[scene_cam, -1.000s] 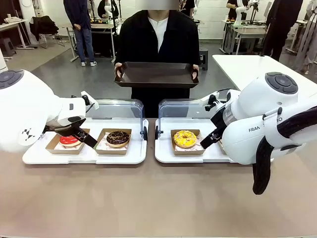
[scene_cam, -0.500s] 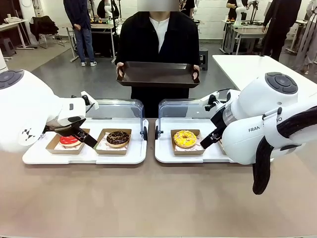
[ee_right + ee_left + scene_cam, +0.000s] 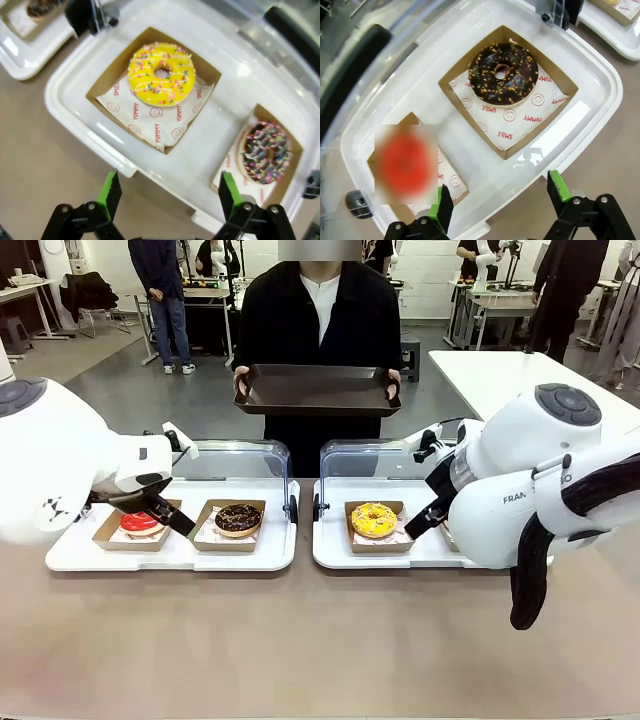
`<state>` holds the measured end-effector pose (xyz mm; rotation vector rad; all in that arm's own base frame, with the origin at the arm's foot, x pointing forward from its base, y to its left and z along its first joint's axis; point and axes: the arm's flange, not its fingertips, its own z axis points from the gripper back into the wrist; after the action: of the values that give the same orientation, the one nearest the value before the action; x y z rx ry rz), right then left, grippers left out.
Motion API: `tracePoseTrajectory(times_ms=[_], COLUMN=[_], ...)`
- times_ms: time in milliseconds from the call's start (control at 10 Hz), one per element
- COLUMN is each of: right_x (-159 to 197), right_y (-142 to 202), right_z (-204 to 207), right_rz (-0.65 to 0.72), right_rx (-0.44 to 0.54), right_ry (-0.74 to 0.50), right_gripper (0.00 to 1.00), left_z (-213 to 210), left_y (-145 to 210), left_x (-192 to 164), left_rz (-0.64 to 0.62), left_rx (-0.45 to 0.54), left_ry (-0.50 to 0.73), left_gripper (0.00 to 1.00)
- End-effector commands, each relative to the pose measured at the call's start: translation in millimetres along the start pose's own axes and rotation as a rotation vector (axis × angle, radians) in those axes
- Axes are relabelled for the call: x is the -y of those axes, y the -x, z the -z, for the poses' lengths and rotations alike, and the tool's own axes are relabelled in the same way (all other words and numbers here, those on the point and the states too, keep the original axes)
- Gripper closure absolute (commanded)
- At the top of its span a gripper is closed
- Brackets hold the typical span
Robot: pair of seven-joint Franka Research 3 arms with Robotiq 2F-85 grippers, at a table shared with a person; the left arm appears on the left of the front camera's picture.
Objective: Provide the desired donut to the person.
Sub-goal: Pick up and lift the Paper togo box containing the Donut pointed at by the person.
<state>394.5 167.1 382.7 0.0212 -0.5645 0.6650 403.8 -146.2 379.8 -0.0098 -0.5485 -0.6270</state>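
Donuts sat in open cardboard boxes on two white trays, side by side on the table point(image 3: 300, 640) past a bare stretch of tabletop.

On the left tray point(image 3: 170, 556) lay a red donut point(image 3: 140, 523) and, to its right, a chocolate donut point(image 3: 238, 518) with nut crumbs, each on printed paper in its own box. The left end effector point(image 3: 165, 512) hung just above the red donut's box, touching nothing. In the left wrist view its green-padded fingers point(image 3: 444, 200) were spread wide apart over the tray's near rim, with the red donut point(image 3: 405, 165) blurred just beyond them and the chocolate donut point(image 3: 502, 73) farther on.

On the right tray point(image 3: 360, 558) lay a yellow donut point(image 3: 373, 519) with coloured sprinkles. The right end effector point(image 3: 425, 515) hovered beside its box, at the box's right end. In the right wrist view its fingers point(image 3: 111, 192) also stood wide apart above the tray's near edge, with the yellow donut point(image 3: 161, 75) ahead and a sprinkled chocolate donut point(image 3: 265, 151) in a second box beside it.

Clear lids point(image 3: 230, 455) stood raised along the trays' far sides.

Across the table the person point(image 3: 320, 310) held a dark tray point(image 3: 317, 390) level at chest height, gripping its two ends. Farther back, a bystander point(image 3: 160, 290) in blue jeans stood near other tables.
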Motion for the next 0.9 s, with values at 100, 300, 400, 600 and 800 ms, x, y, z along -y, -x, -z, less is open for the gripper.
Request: tracePoseTrajectory(times_ms=[100, 300, 400, 600, 800], right_x=[-5.1, -7.7, -15.0, -23.6, -23.2], right_y=[-48.2, -67.4, -69.8, -62.0, -64.3], right_z=[-116.6, -174.2, -202.6, -250.0, -248.7], right_rz=[-0.017, 0.014, 0.008, 0.03, 0.014], right_rx=[-0.122, -0.222, -0.26, -0.265, -0.25], right_ry=[0.06, 0.091, 0.09, 0.206, 0.13], right_gripper=[0.0, 0.0, 0.0, 0.0, 0.0], left_z=[-106.3, -160.4, -183.2, -227.5, -223.2], left_y=[-8.6, -17.7, -17.2, -9.3, -16.4], left_x=[-13.4, -24.5, -24.9, -23.7, -23.1], left_rz=[0.065, 0.092, 0.096, 0.088, 0.075], left_rx=[-0.049, -0.085, -0.073, -0.027, -0.036], left_ry=[-0.096, -0.111, -0.126, -0.181, -0.144], left_gripper=[0.0, 0.0, 0.0, 0.0, 0.0])
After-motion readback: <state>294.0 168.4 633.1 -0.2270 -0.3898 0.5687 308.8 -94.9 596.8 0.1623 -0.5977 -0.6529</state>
